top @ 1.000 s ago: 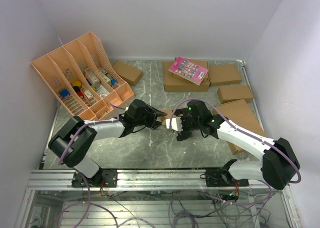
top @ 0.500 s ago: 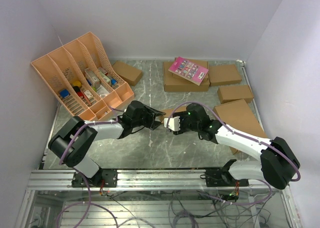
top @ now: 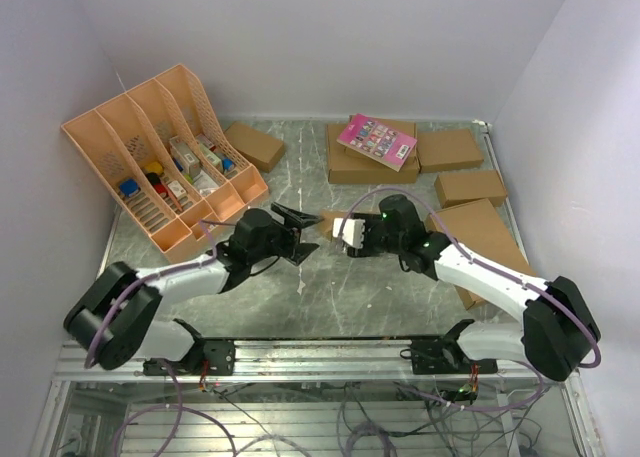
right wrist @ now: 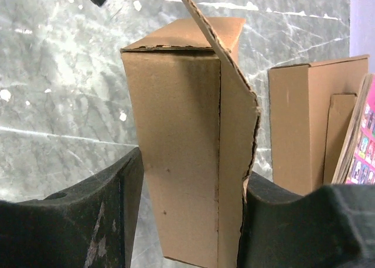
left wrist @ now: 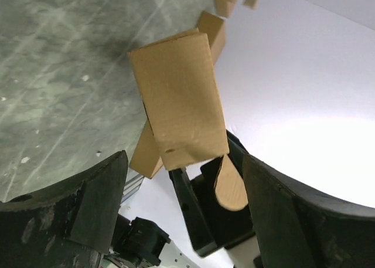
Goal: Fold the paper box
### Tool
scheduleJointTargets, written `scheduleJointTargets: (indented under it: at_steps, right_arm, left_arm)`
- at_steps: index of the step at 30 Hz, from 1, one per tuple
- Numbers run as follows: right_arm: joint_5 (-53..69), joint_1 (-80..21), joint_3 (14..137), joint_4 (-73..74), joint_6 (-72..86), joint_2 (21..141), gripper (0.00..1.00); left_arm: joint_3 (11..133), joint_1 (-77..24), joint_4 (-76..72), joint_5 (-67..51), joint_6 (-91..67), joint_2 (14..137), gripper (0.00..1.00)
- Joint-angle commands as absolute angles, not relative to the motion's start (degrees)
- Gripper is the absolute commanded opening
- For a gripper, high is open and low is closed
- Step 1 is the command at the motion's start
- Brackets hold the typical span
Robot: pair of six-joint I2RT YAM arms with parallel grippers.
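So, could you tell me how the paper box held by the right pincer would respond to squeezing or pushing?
The paper box is thin folded cardboard, so it probably feels light and dents if the right pincer squeezes hard. Its side flap stands ajar, so it may spring open when pushed.

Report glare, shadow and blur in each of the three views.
Top external: even, soft light, faint shadows on the table. Left wrist: white wall washed out by glare, paper box sharp, left tool's fingers dark and soft. Right wrist: the box crisp, right tool's fingers underexposed and blurred.
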State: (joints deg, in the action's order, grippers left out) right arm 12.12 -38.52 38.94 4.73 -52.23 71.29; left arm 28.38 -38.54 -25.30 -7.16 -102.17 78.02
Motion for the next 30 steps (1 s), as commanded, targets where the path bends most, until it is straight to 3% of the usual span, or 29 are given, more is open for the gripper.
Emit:
scheduleJointTargets:
  at_steps: [1, 8, 15, 17, 24, 30]
  right_arm:
    - [18.8, -35.0, 44.4, 7.2, -46.2, 70.6, 0.44]
    - [42.7, -21.8, 59.1, 16.8, -29.9, 76.9, 0.44]
    - [66.8, -12.0, 69.7, 23.5, -6.8, 93.9, 0.42]
    - [71.1, -11.9, 67.6, 19.7, 1.1, 96.9, 0.41]
    - [73.3, -12.4, 53.4, -14.5, 36.0, 102.7, 0.41]
    - [71.1, -15.5, 50.5, -22.7, 46.5, 108.8, 0.44]
  left_arm:
    - [27.3, -37.5, -20.2, -1.3, -96.3, 70.5, 0.89]
    - [27.1, -36.3, -15.9, 4.6, -72.6, 59.0, 0.91]
    - [26.7, -36.2, -19.0, 0.7, -56.1, 55.4, 0.90]
    - [27.0, -36.2, -17.3, -0.2, -53.2, 55.4, 0.90]
    - [24.6, -36.2, -16.5, -1.1, -50.4, 53.8, 0.89]
    - [20.7, -36.2, -20.2, -2.6, -54.5, 54.5, 0.84]
